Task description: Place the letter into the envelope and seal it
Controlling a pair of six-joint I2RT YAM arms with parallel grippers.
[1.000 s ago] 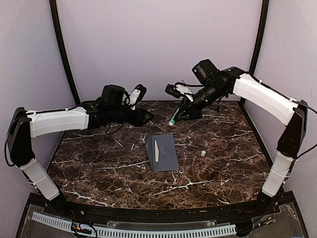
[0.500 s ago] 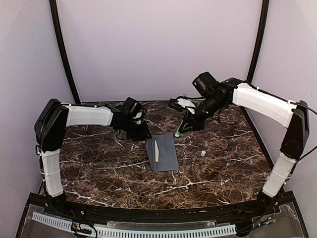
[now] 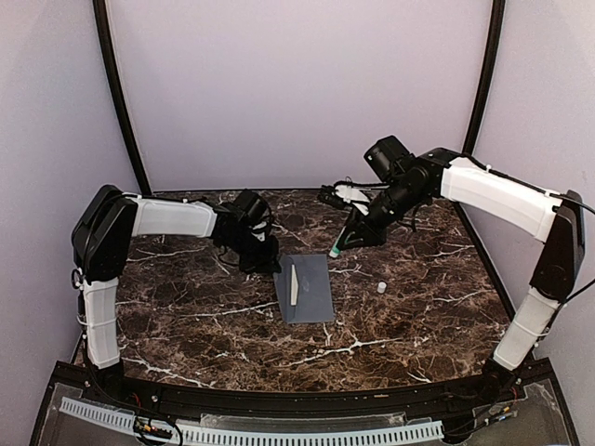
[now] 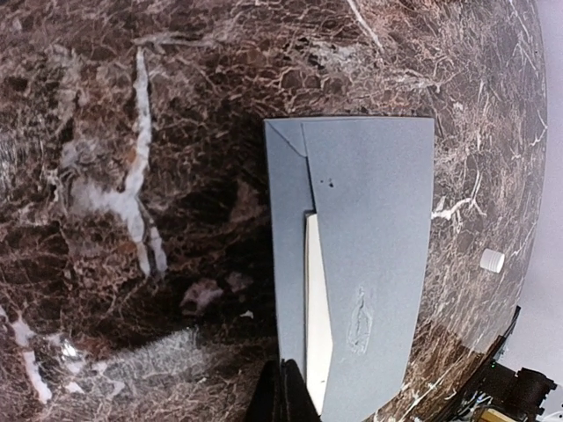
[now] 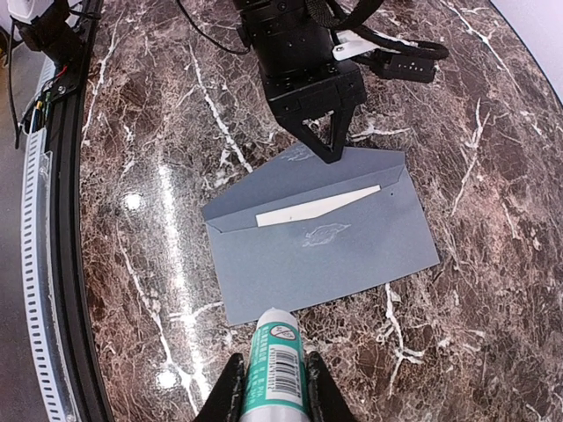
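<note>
The grey-blue envelope [image 3: 311, 295] [image 4: 378, 211] [image 5: 352, 251] lies flat in the middle of the marble table. A cream sliver of the letter [image 3: 293, 282] [image 4: 316, 308] [image 5: 308, 209] shows in its mouth; the rest is hidden inside. My left gripper [image 3: 271, 265] [image 4: 283, 394] [image 5: 328, 151] is shut, with its tip at the flap-side edge of the envelope and nothing seen between the fingers. My right gripper [image 3: 340, 242] [image 5: 274, 391] is shut on a green and white glue stick [image 5: 280, 356], which points down just off the envelope's opposite long edge.
A small white cap [image 3: 381, 288] [image 4: 493, 260] stands on the table right of the envelope. Black poles and pale walls close in the back and both sides. A black rail runs along the near edge [image 3: 279, 400].
My left arm swung down and in to the envelope's flap edge, and its gripper closed. My right arm lowered the glue stick slightly toward the envelope.
</note>
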